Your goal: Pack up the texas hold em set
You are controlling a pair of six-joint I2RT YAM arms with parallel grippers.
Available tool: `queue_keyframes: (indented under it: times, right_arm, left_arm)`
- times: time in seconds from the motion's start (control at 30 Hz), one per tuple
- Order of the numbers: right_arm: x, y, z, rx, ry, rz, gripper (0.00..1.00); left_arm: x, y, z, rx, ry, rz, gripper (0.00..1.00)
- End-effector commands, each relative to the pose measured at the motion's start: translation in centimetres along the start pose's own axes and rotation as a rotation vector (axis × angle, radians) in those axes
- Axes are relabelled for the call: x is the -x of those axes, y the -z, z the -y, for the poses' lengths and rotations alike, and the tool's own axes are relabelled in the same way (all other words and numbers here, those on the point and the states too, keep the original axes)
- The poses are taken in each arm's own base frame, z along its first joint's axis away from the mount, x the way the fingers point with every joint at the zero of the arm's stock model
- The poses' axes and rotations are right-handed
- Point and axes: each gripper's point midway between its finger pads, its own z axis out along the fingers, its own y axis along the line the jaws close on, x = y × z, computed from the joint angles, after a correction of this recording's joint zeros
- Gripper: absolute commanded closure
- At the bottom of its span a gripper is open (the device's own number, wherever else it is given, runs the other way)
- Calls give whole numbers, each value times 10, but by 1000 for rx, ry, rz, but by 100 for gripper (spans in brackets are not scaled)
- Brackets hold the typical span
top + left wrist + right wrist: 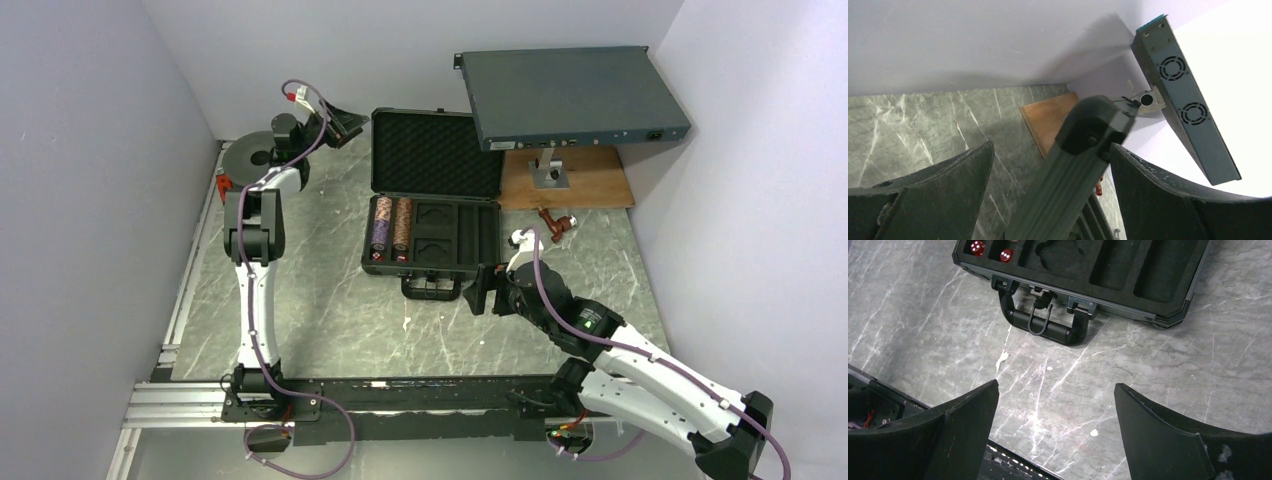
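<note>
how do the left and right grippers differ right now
The left gripper straddles a far corner of the case lid, its edge between the fingers; the right gripper has only bare table between its fingers. The left gripper is at the back by the lid; the right gripper hovers just right of the case handle. Both are open.

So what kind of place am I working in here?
Probably a lab test cell: plain walls boxing in a marble-pattern table, an aluminium rail at its near edge, and a grey rack box.
</note>
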Motion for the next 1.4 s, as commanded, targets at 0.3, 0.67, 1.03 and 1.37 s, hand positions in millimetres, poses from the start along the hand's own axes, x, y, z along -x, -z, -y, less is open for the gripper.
queue_keyframes:
  times: [0.3, 0.67, 1.03, 1.37]
  right_arm:
    - [3, -1, -4, 14, 0, 10, 11]
    - [-1, -3, -3, 12, 5, -10, 11]
    - [-3, -4, -3, 10, 10, -22, 11]
    - [-5, -6, -4, 10, 13, -36, 11]
  left_arm:
    - [5, -18, 39, -179, -36, 46, 13]
    - [-14, -13, 68, -329, -88, -29, 16]
    - [-28, -13, 74, -342, -103, -110, 18]
    - [-50, -4, 80, -364, -129, -215, 22]
